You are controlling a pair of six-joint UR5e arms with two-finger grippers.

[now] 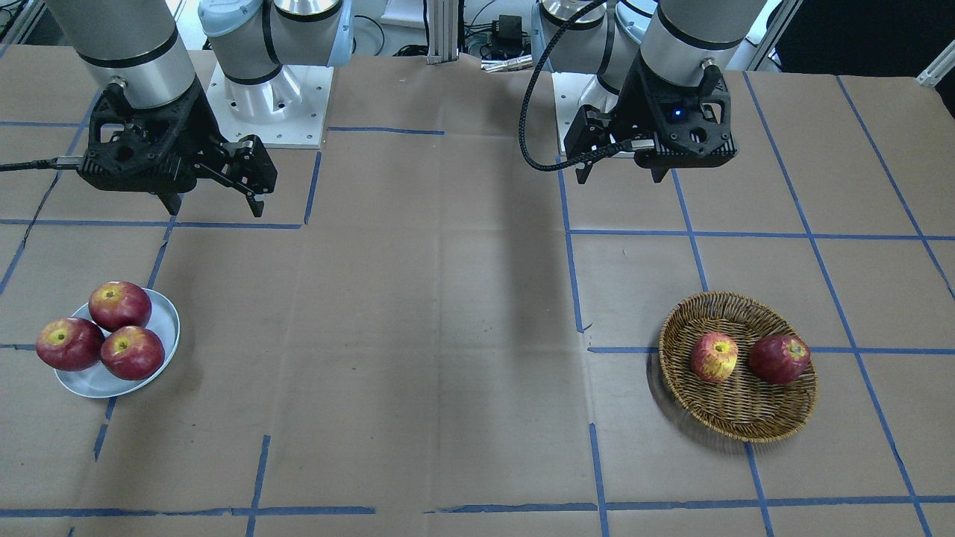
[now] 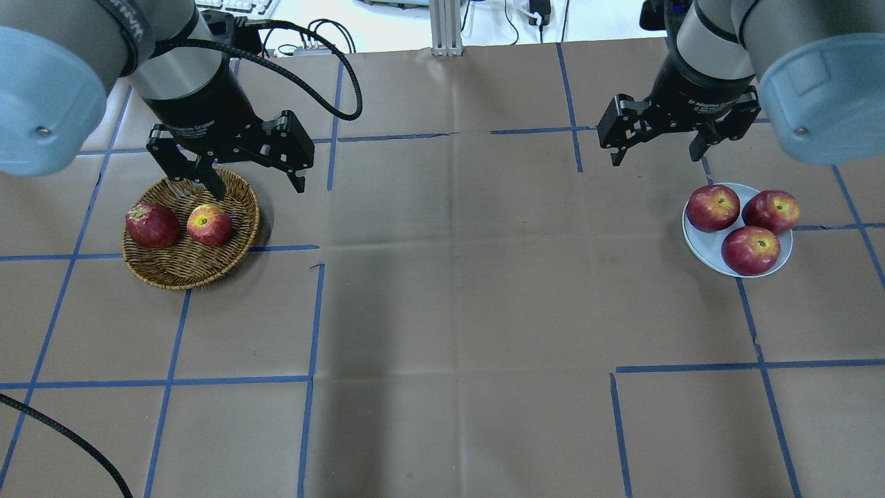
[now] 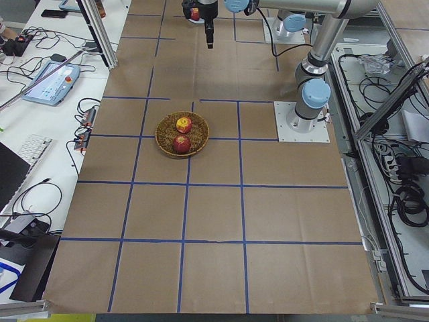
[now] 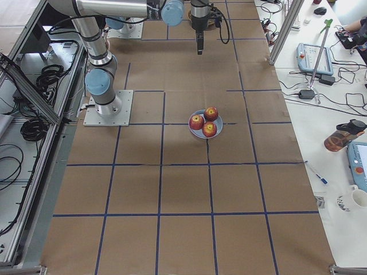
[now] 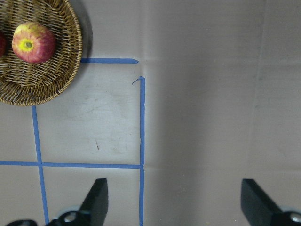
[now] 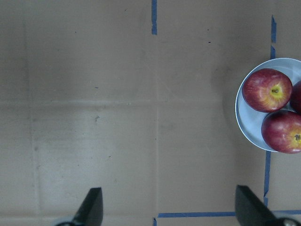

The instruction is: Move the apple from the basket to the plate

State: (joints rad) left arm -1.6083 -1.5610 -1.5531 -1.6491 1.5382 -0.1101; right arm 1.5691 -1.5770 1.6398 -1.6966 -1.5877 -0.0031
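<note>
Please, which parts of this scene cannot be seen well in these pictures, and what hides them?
1. Left wrist view: the dark red apple in the basket is cut off by the left edge; only a sliver shows.
2. Right wrist view: the plate and the third apple on it are cut off by the right edge.
3. Overhead view: the left gripper hides part of the basket's far rim.

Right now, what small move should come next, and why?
Probably shift the left gripper sideways until it is centred above the apple, before any descent. Its jaws are open and empty, and in the left wrist view the apple sits in the far upper-left corner, not between the fingers. A dark red apple lies close beside it in the basket, so centring matters.
</note>
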